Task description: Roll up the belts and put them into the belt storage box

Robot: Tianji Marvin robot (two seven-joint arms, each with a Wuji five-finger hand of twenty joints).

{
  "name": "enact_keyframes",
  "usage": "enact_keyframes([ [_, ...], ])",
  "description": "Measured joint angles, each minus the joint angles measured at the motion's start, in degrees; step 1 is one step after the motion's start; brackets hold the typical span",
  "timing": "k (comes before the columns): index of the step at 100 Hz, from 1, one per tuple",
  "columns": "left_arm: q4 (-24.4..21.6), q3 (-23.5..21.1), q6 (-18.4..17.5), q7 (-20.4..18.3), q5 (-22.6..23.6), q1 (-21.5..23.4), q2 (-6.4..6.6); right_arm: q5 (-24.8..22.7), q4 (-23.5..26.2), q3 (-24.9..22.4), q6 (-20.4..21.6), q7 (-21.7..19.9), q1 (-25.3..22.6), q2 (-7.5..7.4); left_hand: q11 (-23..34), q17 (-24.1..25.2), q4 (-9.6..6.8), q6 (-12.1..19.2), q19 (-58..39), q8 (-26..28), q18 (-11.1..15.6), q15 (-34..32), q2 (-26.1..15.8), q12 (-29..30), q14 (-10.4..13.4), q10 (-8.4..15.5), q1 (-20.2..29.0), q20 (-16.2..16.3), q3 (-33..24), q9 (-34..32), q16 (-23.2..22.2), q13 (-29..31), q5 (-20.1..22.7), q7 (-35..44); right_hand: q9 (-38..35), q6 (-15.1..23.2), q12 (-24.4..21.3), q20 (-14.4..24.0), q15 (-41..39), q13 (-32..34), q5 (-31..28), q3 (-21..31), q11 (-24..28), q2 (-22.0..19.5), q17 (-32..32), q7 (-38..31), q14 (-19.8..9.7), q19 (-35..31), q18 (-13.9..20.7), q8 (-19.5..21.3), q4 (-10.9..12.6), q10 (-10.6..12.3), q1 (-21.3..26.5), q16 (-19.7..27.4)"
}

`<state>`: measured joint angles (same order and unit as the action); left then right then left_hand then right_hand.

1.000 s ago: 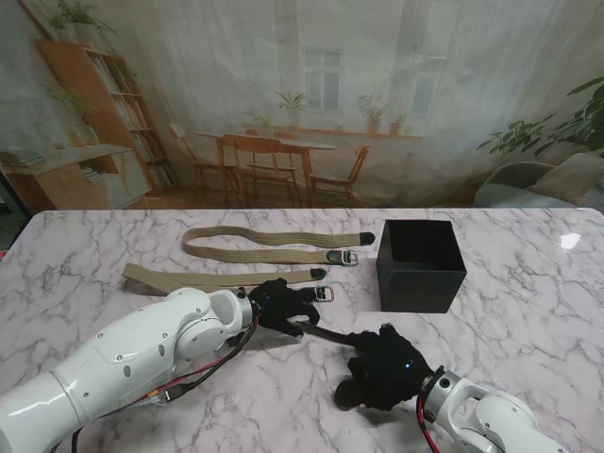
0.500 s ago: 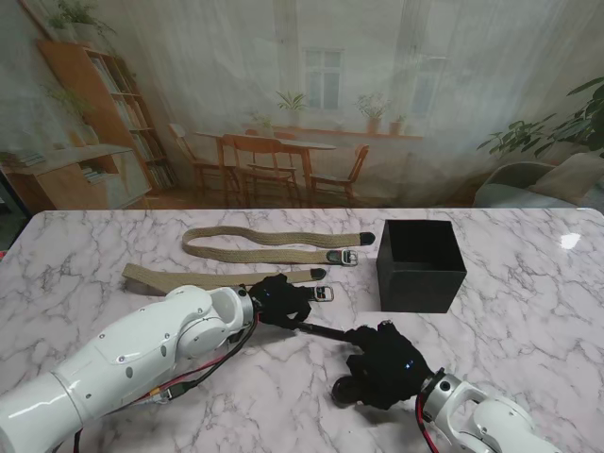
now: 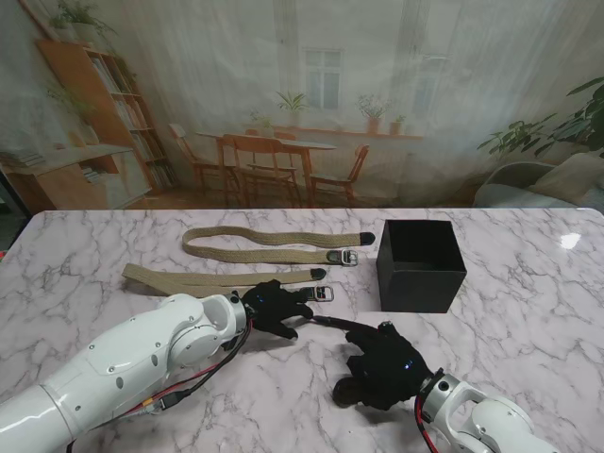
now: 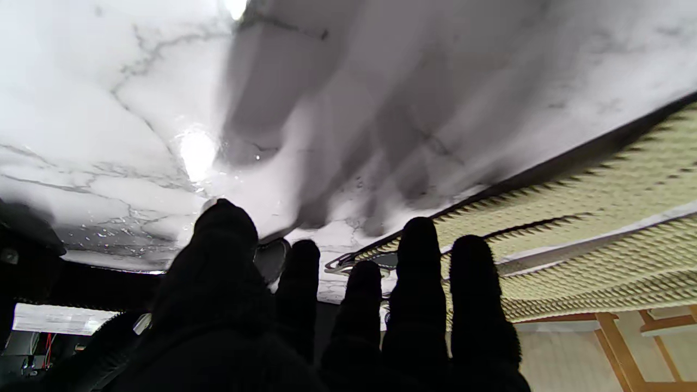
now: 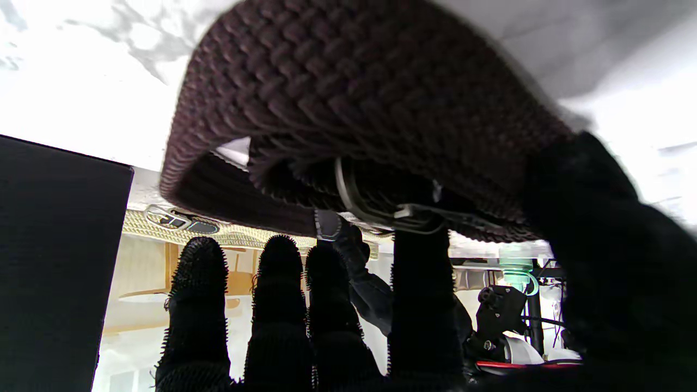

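Belts on the marble counter [image 3: 528, 311], ordered by size: two tan webbing belts lie flat and unrolled, long axes running left to right, the farther belt [image 3: 264, 243] well beyond both hands, the nearer belt [image 3: 198, 279] with its buckle end just beside the left hand [image 3: 274, 306]. Black storage box [image 3: 421, 265] stands open-topped to the right of both buckles. A dark woven belt [image 5: 348, 103], partly coiled, sits under the right hand [image 3: 382, 366], whose fingers [image 5: 277, 305] curl around the coil; its free tail [image 3: 330, 322] runs leftward to the left hand. Left hand fingers [image 4: 419, 283] are loosely spread, apparently gripping nothing. Judged relation: the box lies farther from me and rightward of the coil, nearest the right hand.
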<state>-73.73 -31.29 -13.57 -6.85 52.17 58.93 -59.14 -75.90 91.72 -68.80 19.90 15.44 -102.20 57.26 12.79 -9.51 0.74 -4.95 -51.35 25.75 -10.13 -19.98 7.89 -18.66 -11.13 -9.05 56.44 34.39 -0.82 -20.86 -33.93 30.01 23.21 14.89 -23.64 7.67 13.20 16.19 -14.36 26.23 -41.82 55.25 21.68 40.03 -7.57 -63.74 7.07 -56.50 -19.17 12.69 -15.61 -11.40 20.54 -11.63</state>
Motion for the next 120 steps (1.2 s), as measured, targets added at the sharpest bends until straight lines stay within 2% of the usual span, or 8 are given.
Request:
enact_keyframes([
  [17,0.96,1.71,0.70,0.61,-1.00,-1.11,-0.86,0.38,-0.04,0.08,0.47,0.02,0.10,0.00,-0.01,-0.74,0.00,-1.91,-0.73,-2.52,-0.04,-0.54,0.19,0.02,-0.58,-0.60,-3.05,0.00,0.79,0.00,0.00,0.00,-1.46,-3.52,0.00,0.00,0.00,-0.17,0.01,0.00,0.00,0.00,0.00,0.00,0.26,-0.03,0.00,0.11,0.00,0.00,0.00,0.00,0.00,0.43],
  [33,-0.28,-1.19,1.23,0.90,1.60,0.26,-1.06,0.57,-0.05,0.13,0.88,-0.33,0.12,0.00,-0.01,-1.12,0.00,-3.81,-2.15,12.36,-0.04,-1.63,0.70,-0.95,-0.62,-1.49,-4.30,0.00,0.82,0.00,-0.27,0.00,0.81,11.81,0.00,0.00,0.00,-0.35,0.01,0.00,0.00,0.00,0.00,0.00,0.28,-0.05,0.00,0.22,0.00,0.00,0.00,0.02,0.00,0.45],
  [41,-0.86,-1.84,1.81,1.32,2.51,0.71,-0.97,0.65,-0.04,0.12,0.99,-0.62,0.10,0.00,-0.01,-1.12,0.00,-3.86,-2.16,13.89,-0.04,-1.65,1.03,-0.99,-0.64,-1.96,-4.33,0.00,0.79,0.00,-0.60,0.00,0.81,13.57,0.00,0.00,0.00,-0.54,0.01,0.00,0.00,0.00,0.00,0.00,0.28,-0.05,0.00,0.23,0.00,0.00,0.00,0.02,0.00,0.45],
  [56,-0.99,-1.71,2.94,2.60,2.95,0.66,-0.95,0.71,0.01,0.05,1.26,-0.98,0.07,0.01,-0.55,-1.12,0.00,-3.94,-2.17,1.52,-0.04,-1.68,1.05,-0.65,-0.64,-1.96,-4.35,-0.06,0.79,0.11,-0.62,0.00,-1.62,-1.20,0.00,0.00,0.00,-0.58,0.01,0.00,0.00,0.00,0.00,0.00,0.28,-0.05,0.00,0.24,0.00,0.00,0.00,0.04,0.00,0.45],
  [66,-0.75,-0.37,3.08,2.84,2.07,-0.30,-1.01,0.83,0.03,0.05,1.51,-1.24,0.09,0.01,-2.71,-0.99,0.00,-3.66,-2.17,-3.75,-0.04,-1.69,1.05,1.92,-0.65,-2.08,-4.35,-0.11,0.79,1.67,-0.62,0.01,-4.78,-6.98,0.00,0.00,0.00,-0.62,0.01,0.00,0.00,0.00,0.00,0.00,0.29,-0.05,0.00,0.25,0.00,0.00,0.00,0.09,0.00,0.45],
  [75,0.03,1.84,3.17,2.78,-0.17,-2.02,-1.28,0.88,0.03,0.06,1.67,-1.37,0.12,0.00,-4.81,-0.52,0.00,-1.75,-2.17,-7.58,-0.05,-1.69,1.05,4.39,-0.67,-2.37,-4.35,-0.20,0.79,3.74,-0.34,0.01,-7.19,-11.03,0.00,0.00,0.00,-0.65,0.01,0.00,0.00,0.00,0.00,0.00,0.29,-0.06,0.00,0.25,0.00,0.00,0.00,0.11,0.00,0.45],
  [92,2.73,6.11,4.01,2.60,-3.84,-5.52,-2.56,1.19,0.01,0.18,1.84,-1.45,0.18,0.00,-6.68,0.18,0.00,0.26,-2.17,-10.11,-0.05,-1.35,0.99,6.52,-0.68,-2.82,-4.20,-0.23,0.79,7.41,0.62,-1.21,-11.15,-13.82,0.00,0.00,0.00,-0.71,0.01,0.00,0.00,0.00,0.00,0.00,0.40,-0.06,0.00,0.25,0.00,0.00,0.00,0.12,0.00,0.45],
  [120,8.27,11.43,5.75,3.17,-9.40,-9.45,-5.66,1.68,-0.13,0.23,2.96,-1.75,0.37,0.00,-6.31,0.30,0.00,2.43,-2.05,-11.49,-0.05,-1.28,-0.65,7.20,-1.07,-2.80,-1.22,-0.24,0.75,8.00,0.26,-1.21,-11.22,-14.20,0.00,0.00,0.00,-0.84,0.01,0.00,0.00,0.00,0.01,0.00,0.51,-0.07,0.00,0.26,0.00,0.00,0.00,0.64,0.00,0.46],
])
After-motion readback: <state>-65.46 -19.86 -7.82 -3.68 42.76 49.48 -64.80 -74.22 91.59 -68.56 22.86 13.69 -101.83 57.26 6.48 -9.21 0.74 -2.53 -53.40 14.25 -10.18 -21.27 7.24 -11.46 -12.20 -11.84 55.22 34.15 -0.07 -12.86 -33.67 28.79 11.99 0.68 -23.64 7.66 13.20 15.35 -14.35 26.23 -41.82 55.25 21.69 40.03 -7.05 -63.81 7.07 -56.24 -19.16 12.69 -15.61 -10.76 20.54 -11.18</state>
